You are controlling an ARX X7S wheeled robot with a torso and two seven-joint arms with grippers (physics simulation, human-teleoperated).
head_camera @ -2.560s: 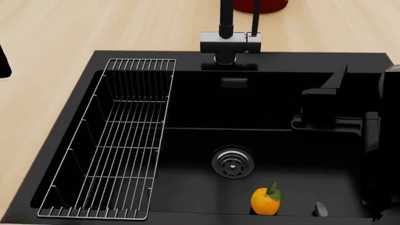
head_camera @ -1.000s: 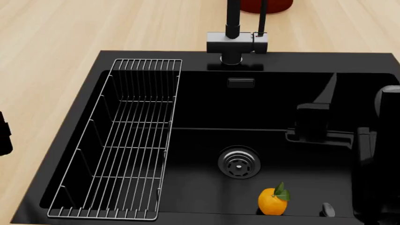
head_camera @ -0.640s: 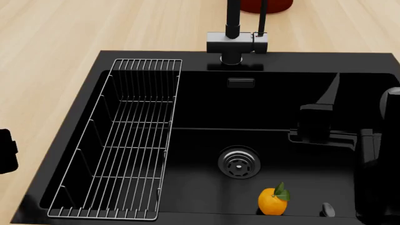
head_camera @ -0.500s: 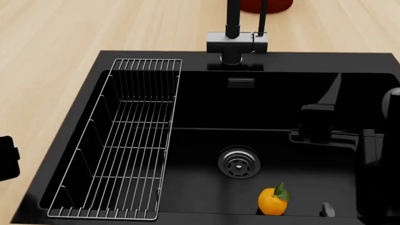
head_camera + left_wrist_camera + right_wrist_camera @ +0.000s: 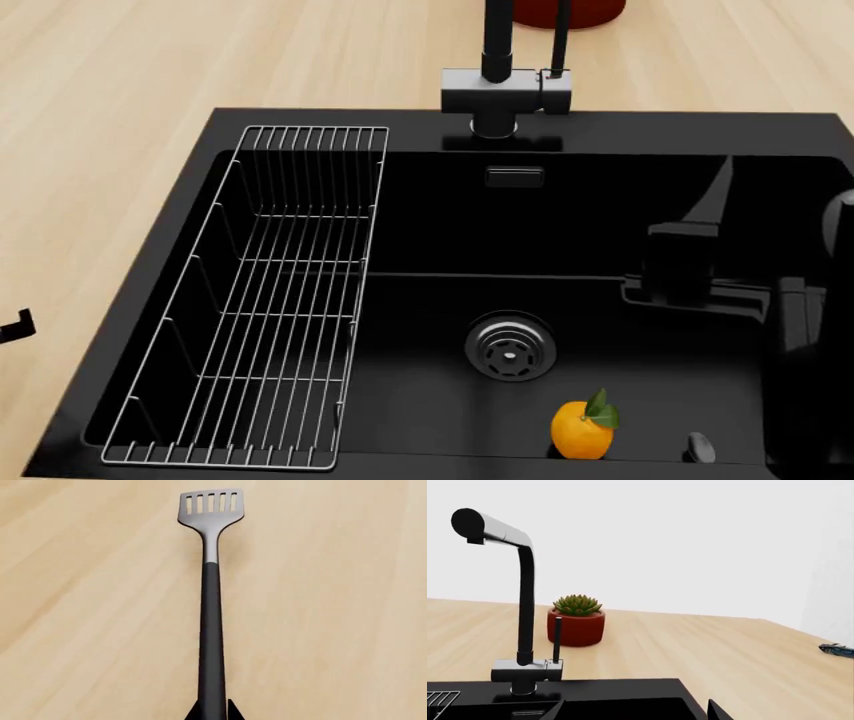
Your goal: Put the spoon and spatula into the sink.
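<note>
The left gripper [image 5: 212, 711] sits at the end of the spatula [image 5: 211, 605], its grip hidden, likely to carry it to the sink [image 5: 534, 130], where the spoon [image 5: 698, 446] lies; the right gripper is open.

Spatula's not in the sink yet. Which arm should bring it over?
Left: its gripper already straddles the spatula handle on the wooden counter. The right arm hangs over the sink.

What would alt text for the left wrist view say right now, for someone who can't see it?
A spatula lies flat on a light wooden countertop, its long black handle running toward the camera and its slotted silver head at the far end. Two dark tips of the left gripper flank the handle's near end at the picture's edge; whether they grip it cannot be told.
</note>
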